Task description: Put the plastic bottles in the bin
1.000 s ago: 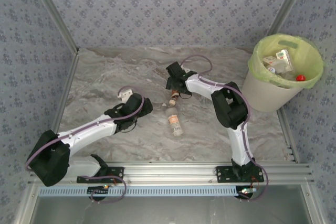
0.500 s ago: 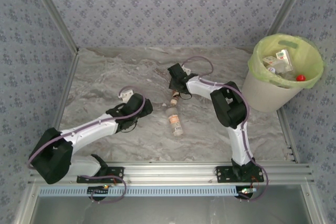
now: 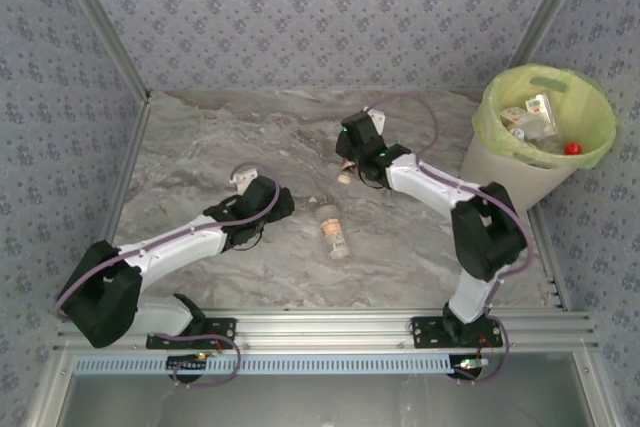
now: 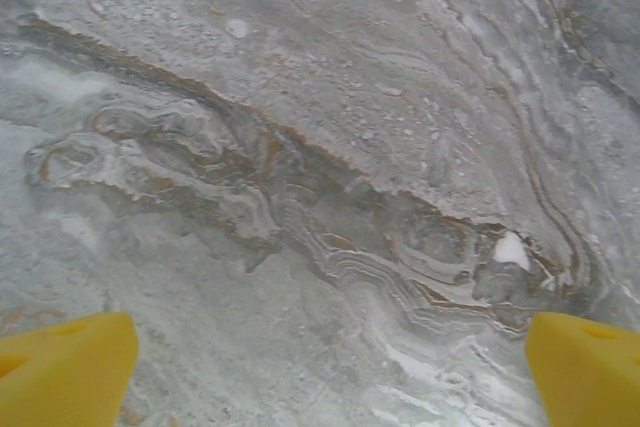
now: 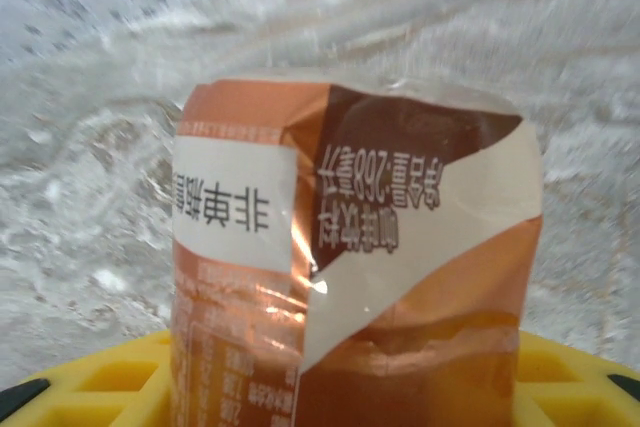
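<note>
Orange-labelled clear plastic bottle (image 5: 350, 247), clamped in right fingers (image 5: 585, 377), left of lime-bagged round off-white bin (image 3: 498, 183); left fingers (image 4: 62, 367) spread, farther.

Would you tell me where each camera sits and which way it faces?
Top external: above and behind the robot, looking down on the table; both arms, the bin and a lying bottle show.
Left wrist: on the left arm, facing down at marble; the left gripper shows yellow fingertips wide apart at the bottom.
Right wrist: on the right arm, close on the orange bottle in the right gripper; its finger shows below.
Shared: top and right wrist both show that bottle.
</note>
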Robot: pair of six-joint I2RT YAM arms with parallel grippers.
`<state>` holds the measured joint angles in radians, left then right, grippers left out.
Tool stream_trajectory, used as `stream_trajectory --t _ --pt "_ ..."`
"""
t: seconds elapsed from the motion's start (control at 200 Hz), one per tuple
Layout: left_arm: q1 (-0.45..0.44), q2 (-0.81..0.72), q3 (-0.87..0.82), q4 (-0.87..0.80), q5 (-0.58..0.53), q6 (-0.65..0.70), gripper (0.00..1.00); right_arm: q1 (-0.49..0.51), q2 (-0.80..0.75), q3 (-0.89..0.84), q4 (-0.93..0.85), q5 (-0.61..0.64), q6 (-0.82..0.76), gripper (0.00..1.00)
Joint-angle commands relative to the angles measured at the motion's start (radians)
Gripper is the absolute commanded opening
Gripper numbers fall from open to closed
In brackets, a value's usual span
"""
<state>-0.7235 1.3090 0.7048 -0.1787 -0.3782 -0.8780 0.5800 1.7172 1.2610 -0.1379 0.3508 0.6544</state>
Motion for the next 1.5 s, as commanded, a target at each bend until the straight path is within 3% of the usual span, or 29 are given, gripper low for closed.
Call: stream_trajectory --t 0.0,0.285,0.435,0.57,0.775,0.919,1.084,1.139,1.214,1.334,1.494 --pt "0.006 -0.040 -0.024 0.127 0.083 0.075 0.99 -0.012 -0.115 -0.030 0.022 0.070 -0.098 0.46" --pt "0.006 -0.111 -0.064 0.287 0.242 0.238 0.99 -0.090 -0.354 -0.058 -0.076 0.164 -0.239 0.47" --pt "0.005 -0.124 -0.068 0.333 0.343 0.280 1.00 -0.235 -0.472 -0.097 -0.088 0.124 -0.277 0.47" --pt "0.005 -0.124 -0.073 0.349 0.351 0.266 1.00 -0.390 -0.538 -0.078 -0.097 0.068 -0.327 0.46" --pt "0.005 -0.122 -0.082 0.356 0.332 0.243 0.99 -0.585 -0.545 0.026 -0.107 -0.010 -0.380 0.46" --pt "0.004 -0.116 -0.074 0.348 0.329 0.251 1.00 -0.738 -0.518 0.080 -0.051 -0.097 -0.300 0.47" --pt "0.004 -0.104 -0.057 0.335 0.335 0.256 1.00 -0.818 -0.461 0.118 0.038 -0.006 -0.261 0.48" --pt "0.005 -0.101 -0.056 0.332 0.335 0.252 0.99 -0.826 -0.432 0.124 0.034 0.063 -0.258 0.51" --pt "0.005 -0.100 -0.056 0.319 0.320 0.238 0.99 -0.828 -0.396 0.136 -0.035 0.145 -0.245 0.67" --pt "0.004 -0.113 -0.060 0.282 0.266 0.210 0.99 -0.809 -0.396 0.138 -0.141 0.102 -0.275 0.89" --pt "0.006 -0.145 -0.068 0.220 0.163 0.186 0.99 -0.705 -0.463 0.175 -0.326 0.035 -0.366 0.93"
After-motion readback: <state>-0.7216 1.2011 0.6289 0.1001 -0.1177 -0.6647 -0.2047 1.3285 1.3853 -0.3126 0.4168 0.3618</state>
